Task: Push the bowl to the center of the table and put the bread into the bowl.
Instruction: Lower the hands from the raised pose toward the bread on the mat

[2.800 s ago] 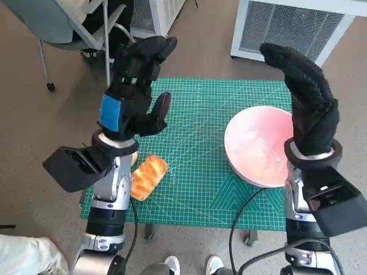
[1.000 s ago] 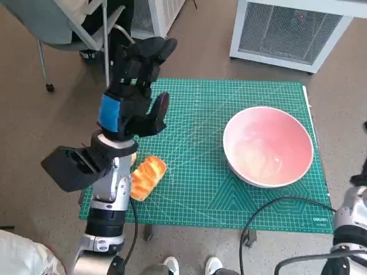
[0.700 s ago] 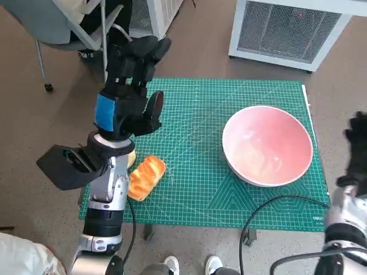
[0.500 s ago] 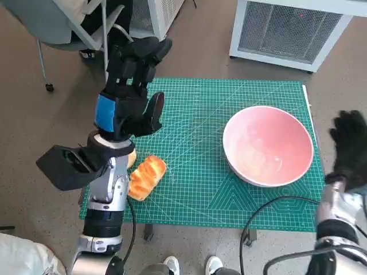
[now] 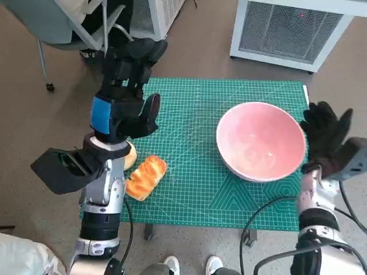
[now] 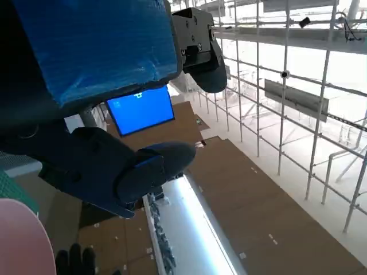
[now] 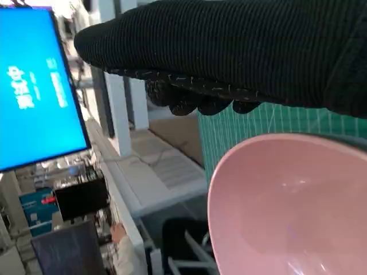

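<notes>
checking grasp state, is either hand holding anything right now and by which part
Nothing is held. The left hand hangs open above the mat; the right hand is at the bowl rim, fingers spread.

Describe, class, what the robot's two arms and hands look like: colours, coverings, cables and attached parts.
The left hand is black and blocky, with blue tape across its back. The right hand wears a black knitted glove. Both forearms are pale silver-grey cylinders; a black camera housing sticks out at the left wrist. Black cables loop beside the right forearm.
</notes>
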Available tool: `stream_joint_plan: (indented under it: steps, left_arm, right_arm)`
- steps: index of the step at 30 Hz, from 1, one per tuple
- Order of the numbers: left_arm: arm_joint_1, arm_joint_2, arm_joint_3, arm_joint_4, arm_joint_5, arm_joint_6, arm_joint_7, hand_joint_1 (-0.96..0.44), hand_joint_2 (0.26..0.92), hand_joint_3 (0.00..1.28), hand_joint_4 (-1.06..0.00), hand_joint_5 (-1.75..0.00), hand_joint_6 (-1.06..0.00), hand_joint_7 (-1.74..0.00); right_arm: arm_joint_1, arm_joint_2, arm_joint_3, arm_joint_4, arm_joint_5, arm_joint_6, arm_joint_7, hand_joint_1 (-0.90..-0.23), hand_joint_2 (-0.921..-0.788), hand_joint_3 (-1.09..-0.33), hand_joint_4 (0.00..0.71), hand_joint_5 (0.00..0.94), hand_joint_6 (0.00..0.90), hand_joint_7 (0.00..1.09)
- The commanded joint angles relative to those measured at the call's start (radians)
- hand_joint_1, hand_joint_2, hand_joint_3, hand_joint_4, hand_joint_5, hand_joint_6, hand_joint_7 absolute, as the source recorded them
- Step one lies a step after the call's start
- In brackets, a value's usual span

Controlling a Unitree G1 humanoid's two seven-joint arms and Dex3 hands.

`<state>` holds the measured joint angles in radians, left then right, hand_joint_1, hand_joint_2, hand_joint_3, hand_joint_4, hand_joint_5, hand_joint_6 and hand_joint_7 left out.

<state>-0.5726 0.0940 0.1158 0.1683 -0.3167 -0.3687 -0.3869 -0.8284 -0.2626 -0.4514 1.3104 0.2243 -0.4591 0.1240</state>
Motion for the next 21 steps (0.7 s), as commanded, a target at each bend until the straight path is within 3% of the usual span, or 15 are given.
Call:
stream_joint_plan:
  steps: [1,11,21]
  left_arm:
    - [0.026,0.016,0.006,-0.040,0.005,0.016,0.009,-0.30,0.683,0.84,0.00,-0.59,0.00,-0.97]
    - [0.053,0.035,0.019,-0.078,0.002,0.030,0.021,-0.32,0.686,0.81,0.00,-0.62,0.00,-0.99]
    - [0.078,0.044,0.033,-0.100,-0.004,0.034,0.028,-0.32,0.693,0.80,0.00,-0.62,0.00,-1.00]
  right_arm:
    - [-0.010,0.037,-0.007,0.023,0.006,0.044,0.018,-0.494,-0.921,-0.755,0.250,0.009,0.151,0.34]
    - [-0.036,0.075,0.007,0.027,-0.013,0.069,0.006,-0.489,-0.921,-0.755,0.208,0.000,0.129,0.35]
    - [-0.060,0.109,0.000,0.030,-0.007,0.098,0.002,-0.500,-0.921,-0.763,0.228,0.011,0.130,0.37]
